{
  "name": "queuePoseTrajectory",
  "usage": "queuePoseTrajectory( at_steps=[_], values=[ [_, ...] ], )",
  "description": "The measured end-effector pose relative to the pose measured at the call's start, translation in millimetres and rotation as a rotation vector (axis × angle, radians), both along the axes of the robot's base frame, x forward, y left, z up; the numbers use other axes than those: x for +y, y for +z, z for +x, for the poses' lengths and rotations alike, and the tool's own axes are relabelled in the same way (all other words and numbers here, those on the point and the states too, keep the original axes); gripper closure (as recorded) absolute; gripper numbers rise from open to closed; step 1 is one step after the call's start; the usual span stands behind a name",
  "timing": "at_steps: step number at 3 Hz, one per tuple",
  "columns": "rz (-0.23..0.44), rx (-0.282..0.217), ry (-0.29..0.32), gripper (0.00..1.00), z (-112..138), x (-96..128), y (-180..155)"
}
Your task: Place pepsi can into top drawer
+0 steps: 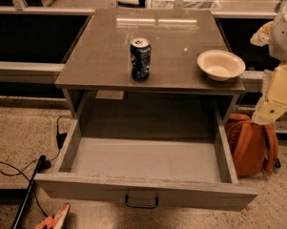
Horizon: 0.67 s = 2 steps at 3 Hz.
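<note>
pepsi can (140, 58) upright nr bench (100, 42) front edge, left of ctr. cream bowl (220, 65) at front-right corner. top drawer (143, 191) pulled open below. tool (272, 101) off bench right edge, wide open. can prob light, stiff, slick, tippy; grab mid-body sides.

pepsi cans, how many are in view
1: the pepsi can stands on the table, left of the bowl; the open top drawer holds none. The gripper hangs at the right edge.
</note>
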<state>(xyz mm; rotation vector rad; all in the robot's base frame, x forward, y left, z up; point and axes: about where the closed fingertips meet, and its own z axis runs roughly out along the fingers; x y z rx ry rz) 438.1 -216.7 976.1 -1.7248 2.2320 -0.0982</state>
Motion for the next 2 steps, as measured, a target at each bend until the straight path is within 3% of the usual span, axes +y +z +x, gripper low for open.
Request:
queuePoseTrajectory(
  at_steps=[1, 2],
  values=[
    [0.0, 0.0, 0.0, 0.0, 0.0, 0.0, 0.0],
    [0.014, -0.032, -0.06, 0.0, 13.6, 3.7, 6.5]
  ],
)
